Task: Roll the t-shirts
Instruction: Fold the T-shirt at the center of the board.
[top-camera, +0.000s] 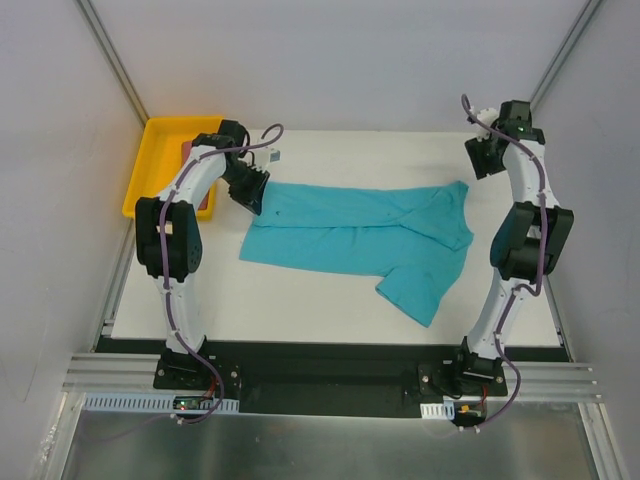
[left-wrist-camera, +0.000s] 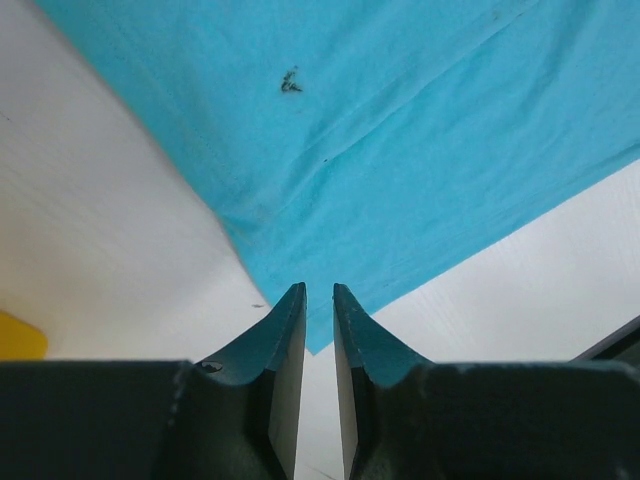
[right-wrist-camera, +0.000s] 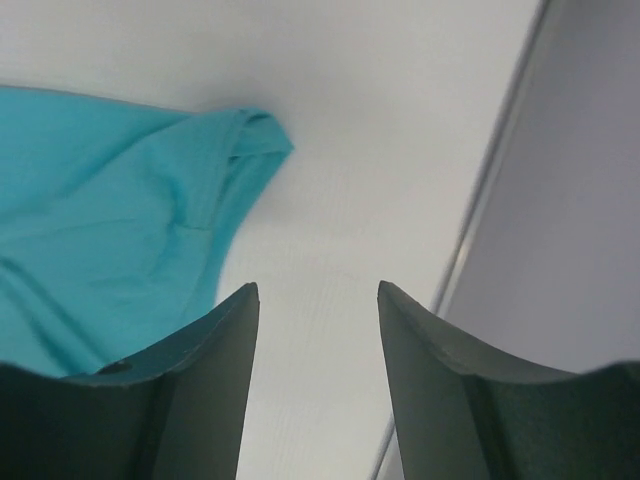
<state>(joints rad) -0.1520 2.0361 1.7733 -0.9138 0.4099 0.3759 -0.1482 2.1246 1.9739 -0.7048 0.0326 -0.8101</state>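
Top view, teal shirt (top-camera: 350, 235): spread flat across the middle of the white surface (top-camera: 300, 300), one sleeve pointing to the near edge
Top view, pink shirt (top-camera: 206, 200): in the yellow tray (top-camera: 150, 160) at the far left, mostly hidden
Top view, left arm (top-camera: 180, 230): elbow raised, bent down to the teal shirt's far-left corner
Top view, right arm (top-camera: 525, 240): folded upright at the right edge, wrist raised beyond the shirt's right end
Left wrist, left pincer (left-wrist-camera: 320, 290): fingers a narrow slit apart, nothing between them, tips at the shirt's corner
Left wrist, mark (left-wrist-camera: 290, 80): small dark smudge on the cloth, not readable
Right wrist, right pincer (right-wrist-camera: 318, 290): fingers wide apart, empty, over bare surface; the shirt's end lies left of them
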